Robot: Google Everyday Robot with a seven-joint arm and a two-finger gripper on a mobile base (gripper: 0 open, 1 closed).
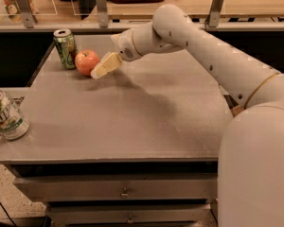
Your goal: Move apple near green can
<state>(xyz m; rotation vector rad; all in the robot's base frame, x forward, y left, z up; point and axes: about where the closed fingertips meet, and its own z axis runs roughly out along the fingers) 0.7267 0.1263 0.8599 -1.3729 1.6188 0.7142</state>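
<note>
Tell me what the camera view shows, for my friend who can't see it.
A white robot arm reaches across a grey table, its gripper just beside a red-orange apple that sits close to a green can near the far left corner. A white-and-green can sits alone at the table's near left edge.

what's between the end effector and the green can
The apple, seen in the camera view: it sits close beside the green can, with the end effector low at its opposite side.
</note>
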